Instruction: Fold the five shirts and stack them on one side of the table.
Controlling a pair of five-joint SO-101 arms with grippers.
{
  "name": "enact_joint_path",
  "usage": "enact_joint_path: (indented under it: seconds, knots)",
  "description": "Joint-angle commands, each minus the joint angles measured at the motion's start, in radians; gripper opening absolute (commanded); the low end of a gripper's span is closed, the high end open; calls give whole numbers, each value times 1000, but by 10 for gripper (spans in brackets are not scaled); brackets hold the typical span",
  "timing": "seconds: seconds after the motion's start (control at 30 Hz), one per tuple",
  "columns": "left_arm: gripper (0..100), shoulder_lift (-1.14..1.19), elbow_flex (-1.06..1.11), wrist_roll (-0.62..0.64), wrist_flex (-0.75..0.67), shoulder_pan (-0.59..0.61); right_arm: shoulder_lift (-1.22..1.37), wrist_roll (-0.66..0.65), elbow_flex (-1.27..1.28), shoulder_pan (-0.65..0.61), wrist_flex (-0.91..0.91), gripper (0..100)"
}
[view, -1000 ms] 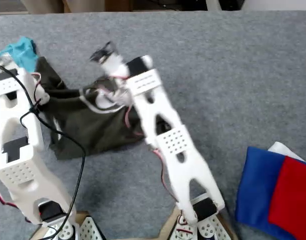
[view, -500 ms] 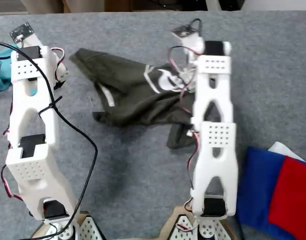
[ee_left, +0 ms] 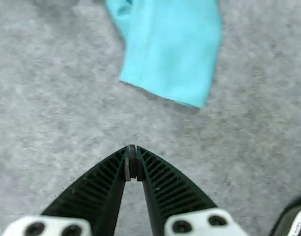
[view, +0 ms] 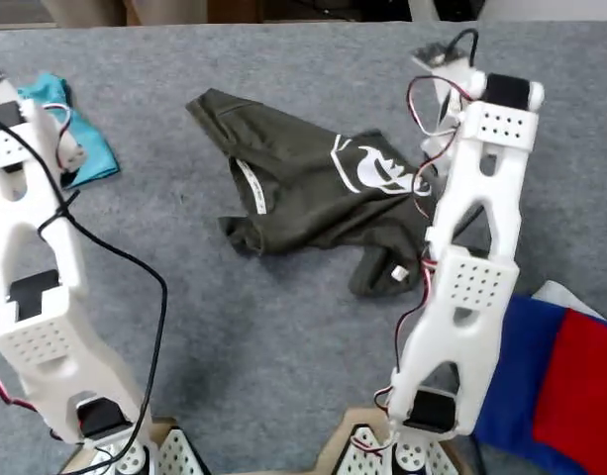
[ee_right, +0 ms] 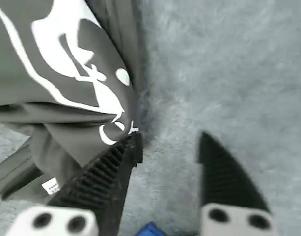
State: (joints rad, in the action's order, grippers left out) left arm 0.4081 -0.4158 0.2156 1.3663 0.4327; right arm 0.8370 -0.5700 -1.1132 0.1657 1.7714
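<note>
Olive shirt [view: 303, 193] lies crumpled and unfolded near the middle of the grey counter [view: 234, 336], its white print [view: 372, 168] facing up and one bunched end trailing toward the robot beside the right arm [view: 476, 228]. The right wrist view shows the same garment with a small sewn label [ee_right: 51, 187] on a lower fold. The right tool [ee_right: 170, 152] is released, jaws spread wide. One finger [ee_right: 111, 172] sits at the printed edge of the olive shirt, though actual contact with the cloth cannot be told; the other finger [ee_right: 219, 172] stands over bare counter, apart from the garment. The tool grasps nothing. Teal shirt [view: 90, 153] lies at the far left of the counter, well apart from the olive shirt and partly covered by the left arm [view: 36, 297]. The left tool [ee_left: 130, 164] is clenched, its ribbed jaws meeting at the tips with nothing between them. It is over bare counter, near one edge of the teal shirt but apart from it. A dark edge of the olive shirt shows at the corner of the left wrist view. Blue shirt [view: 526, 366] lies folded at the near right of the counter, beside the base of the right arm. Red shirt [view: 585, 386] rests folded on top of it, and a white shirt [view: 558, 293] shows at the far edge of this stack, beneath the other two. The stack is apart from the olive shirt.
</note>
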Motion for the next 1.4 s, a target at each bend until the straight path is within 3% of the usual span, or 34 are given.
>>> enact_joint_path:
  seconds: [0.0,0.1,0.37,0.53,0.73,0.93,1.37]
  knots:
    - [19,-28,-32,-34,18,34,-171,-17,2,-45,15,266]
    - [19,-30,3,-41,17,68,-240,-17,38,-162,15,265]
    - [19,-28,143,-83,-17,206,-334,-5,274,-647,8,265]
    - [19,-33,316,-101,-176,285,-274,-11,269,-799,-46,264]
    - [19,-30,330,-97,-204,322,-134,-12,266,-935,-157,264]
    - [19,-28,370,-97,-270,324,-12,-5,200,-981,-196,264]
    - [19,-28,367,-95,-270,319,229,25,-96,-862,-94,264]
